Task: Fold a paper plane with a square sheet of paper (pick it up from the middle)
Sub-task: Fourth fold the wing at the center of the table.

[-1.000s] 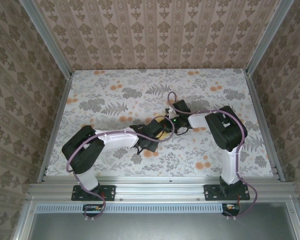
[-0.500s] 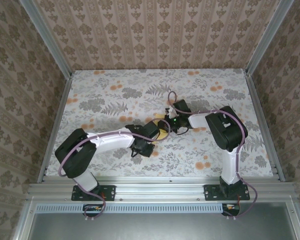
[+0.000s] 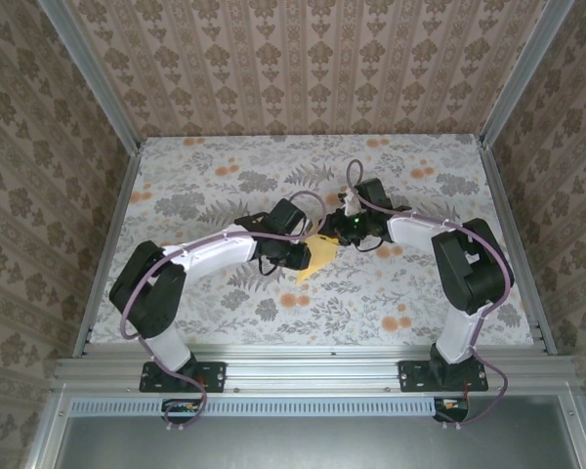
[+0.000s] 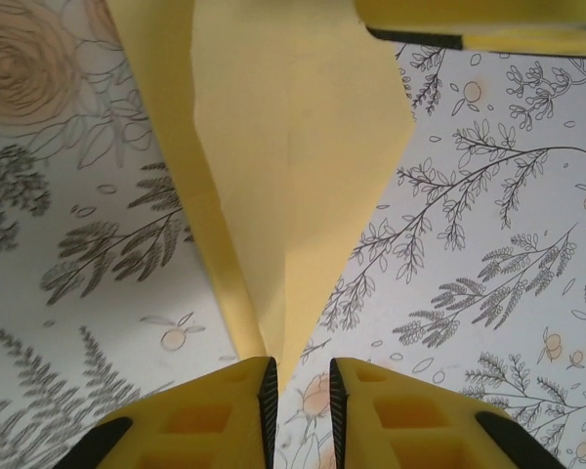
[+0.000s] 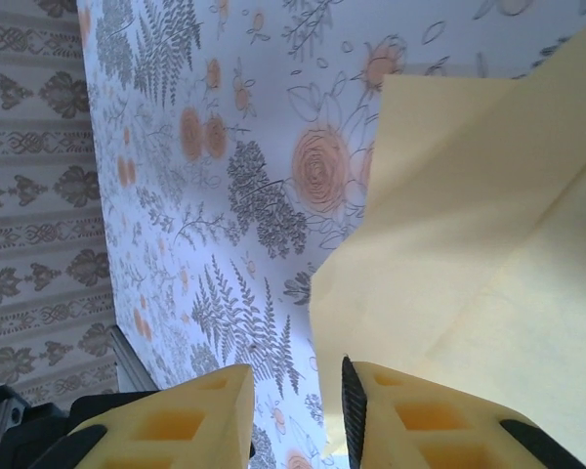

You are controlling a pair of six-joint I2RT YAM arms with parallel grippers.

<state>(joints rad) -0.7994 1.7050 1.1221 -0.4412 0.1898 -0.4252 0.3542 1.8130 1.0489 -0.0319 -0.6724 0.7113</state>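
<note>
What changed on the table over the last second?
The left tool and right tool both moved a little toward the back wall, uncovering more of the folded yellow paper, which stayed near the middle. Their jaws now stand slightly apart with the paper loose, so they seem to have let go. The flowered cloth did not move.

**Top view, centre:** pointed yellow-orange folded paper sheet [image 3: 315, 258], thin, matt and smooth, with crisp creases and overlapping flaps. **Beneath it:** white flower-printed table cloth [image 3: 225, 186], matt, lying flat. **Left wrist view, lower edge:** yellow moulded plastic fingers [image 4: 205, 425], satin finish with recessed pockets, and black ribbed pads [image 4: 267, 396] on their inner faces. **Top view, lower half:** white and black arm shells [image 3: 215, 256], smooth glossy plastic; mauve sheathed cables [image 3: 497, 383], slightly shiny. **Bottom:** silver frame rails [image 3: 322, 363], brushed metal. **Upper part:** beige damask-patterned wall covering [image 3: 303, 68], matt.
</note>
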